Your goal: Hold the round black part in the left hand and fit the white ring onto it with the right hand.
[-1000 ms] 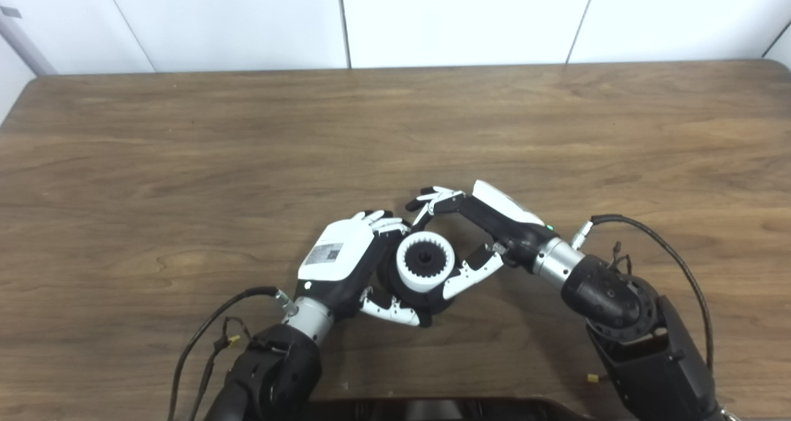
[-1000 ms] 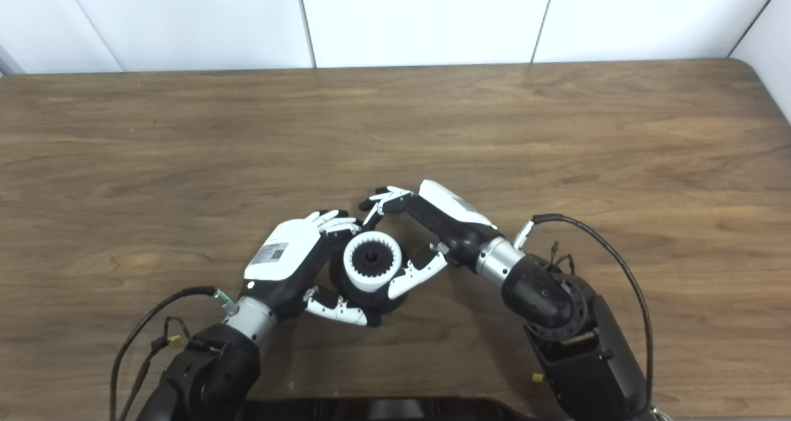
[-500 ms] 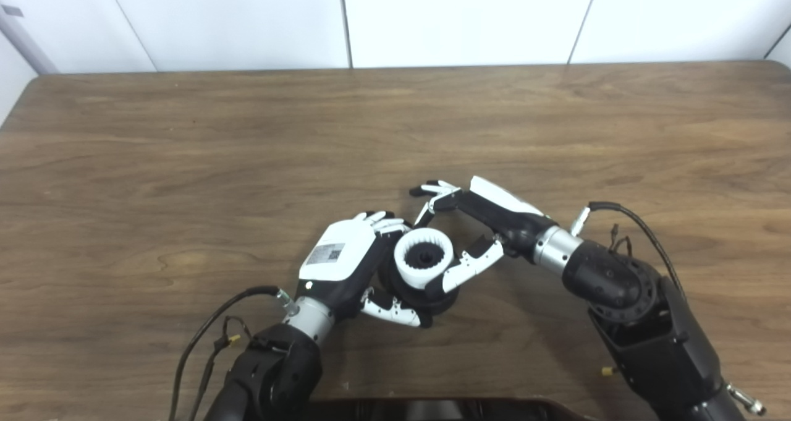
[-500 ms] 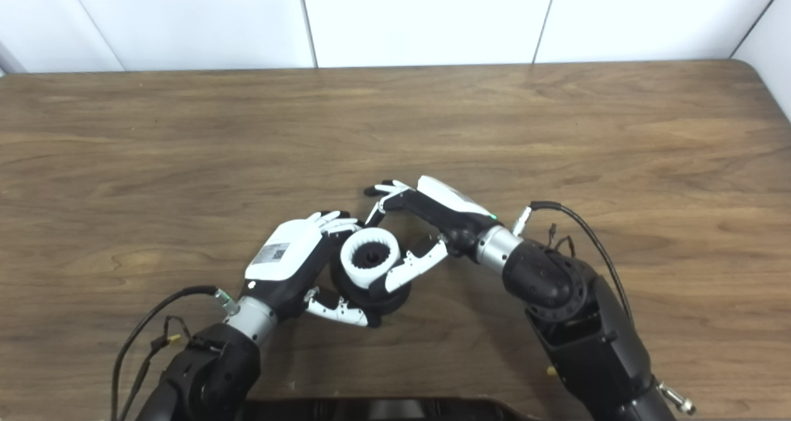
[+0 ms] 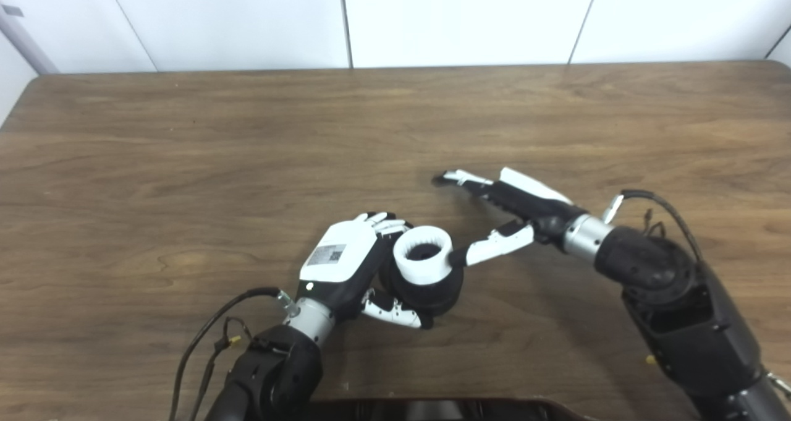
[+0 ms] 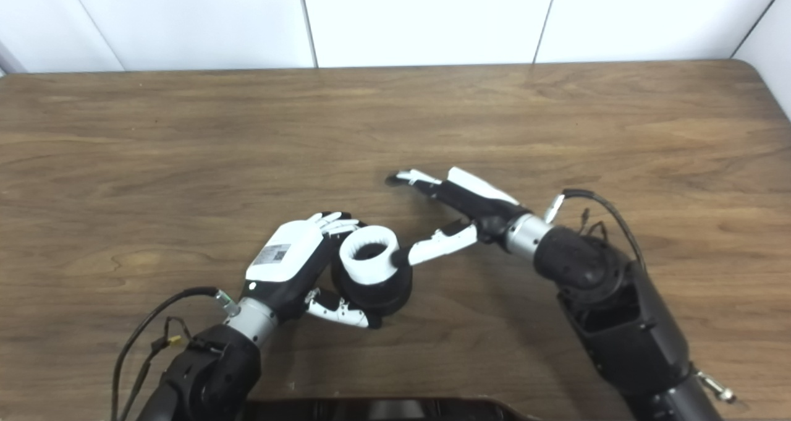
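Gripping the round black part [image 5: 426, 288] in my left hand [image 5: 346, 263], fingers [image 5: 392, 310] clamped around its rim from the left, I hold it low over the wooden bench [image 5: 185, 161], near the middle of its front half. The white ring [image 5: 423, 255] sits on top of the black part, its open centre facing up and tilted a little away from me. To the right, my right hand [image 5: 503, 214] holds nothing, its fingers [image 5: 460, 178] spread apart; the thumb tip lies just beside the ring's right edge, and I cannot tell whether it touches. By my judgement the ring is on, so the step in hand is to check its seat: I should keep the left grasp steady, press the ring evenly from above rather than from one side, and watch that it does not sit cocked on the part. The brown woodgrain bench stretches well beyond both arms, and behind its far edge stand plain white wall panels [image 5: 457, 19] divided by dark seams.
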